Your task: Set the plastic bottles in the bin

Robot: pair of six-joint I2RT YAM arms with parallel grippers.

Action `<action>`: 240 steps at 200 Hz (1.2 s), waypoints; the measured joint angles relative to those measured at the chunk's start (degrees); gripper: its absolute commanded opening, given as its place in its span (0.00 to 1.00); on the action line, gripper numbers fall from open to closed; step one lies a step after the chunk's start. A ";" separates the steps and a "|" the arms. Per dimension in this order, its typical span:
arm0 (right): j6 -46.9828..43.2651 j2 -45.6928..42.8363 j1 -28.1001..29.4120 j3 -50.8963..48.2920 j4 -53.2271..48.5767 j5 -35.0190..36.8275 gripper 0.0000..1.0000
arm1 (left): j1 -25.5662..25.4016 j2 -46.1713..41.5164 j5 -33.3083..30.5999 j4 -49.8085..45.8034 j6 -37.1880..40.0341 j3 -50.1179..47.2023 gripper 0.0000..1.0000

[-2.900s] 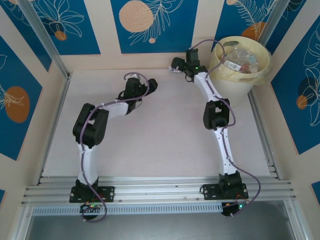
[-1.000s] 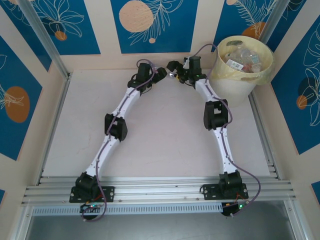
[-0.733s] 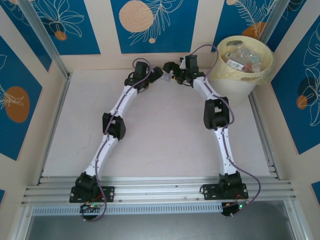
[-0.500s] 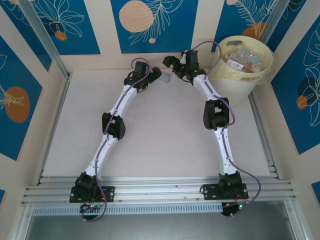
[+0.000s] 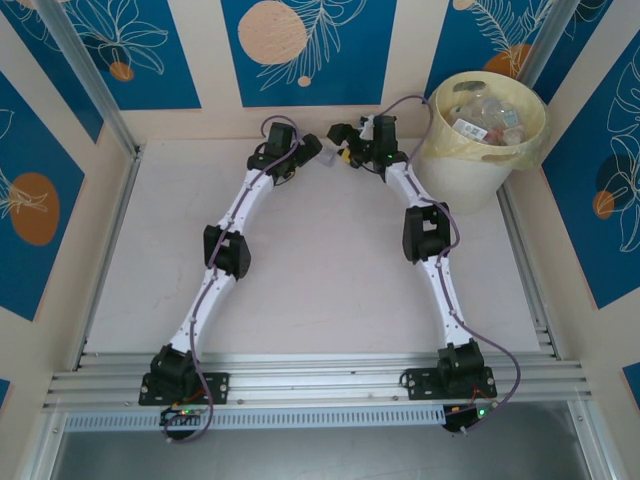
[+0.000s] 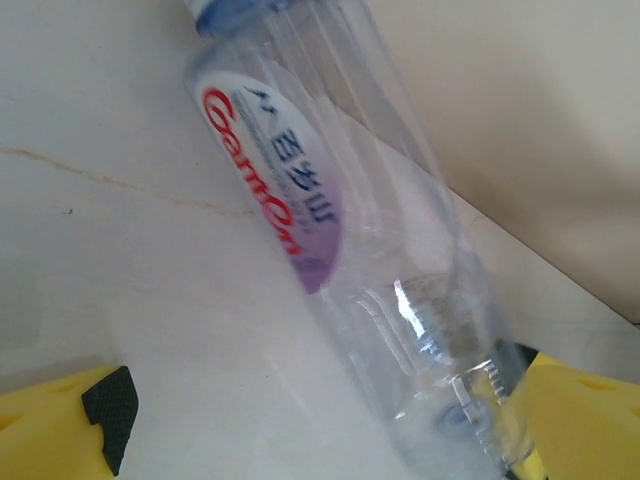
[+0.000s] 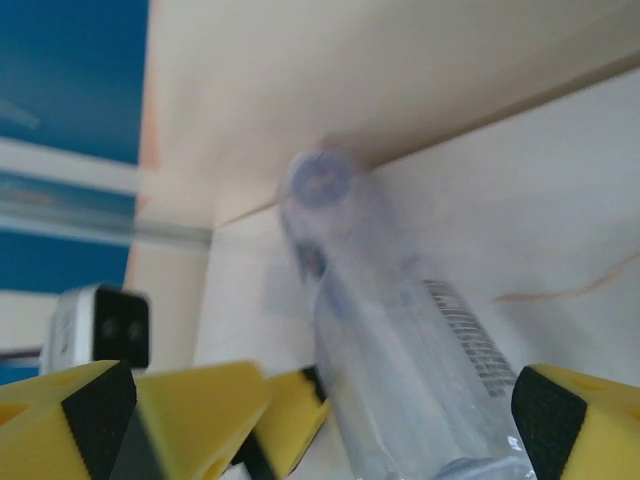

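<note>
At the far edge of the pale marbled table we find the left gripper with its yellow fingers released and spread wide. One black pad stands clear of the bottle, and the opposite finger sits by its base. The clear plastic bottle with blue cap and red-lettered label appears to lie on the table near the foot of the beige back wall, between the two grippers. The right gripper faces its base end, fingers likewise spread around the body without clamping. The large pale yellow round plastic bin stands just right of that arm and holds other bottles. We judge two hazards. With both grippers crowded on one bottle, their fingers may collide. The smooth, light cylinder may also roll against the wall or squirt out under an off-centre squeeze.
</note>
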 measured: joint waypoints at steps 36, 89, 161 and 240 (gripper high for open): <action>0.68 -1.07 2.19 -3.06 3.19 -8.20 0.99 | 0.59 -0.87 -2.49 -4.33 2.78 0.04 1.00; -0.70 -17.18 6.23 -25.40 8.00 -12.39 0.99 | 0.85 -1.66 -6.19 -10.54 12.61 0.04 0.98; -10.49 -40.09 5.05 -44.78 6.14 -6.95 1.00 | 0.70 -2.64 -10.80 -18.67 26.14 0.04 0.65; -17.51 -56.76 5.66 -58.73 -1.79 -0.79 0.99 | 0.31 -4.66 -4.87 -19.61 35.12 -0.04 0.53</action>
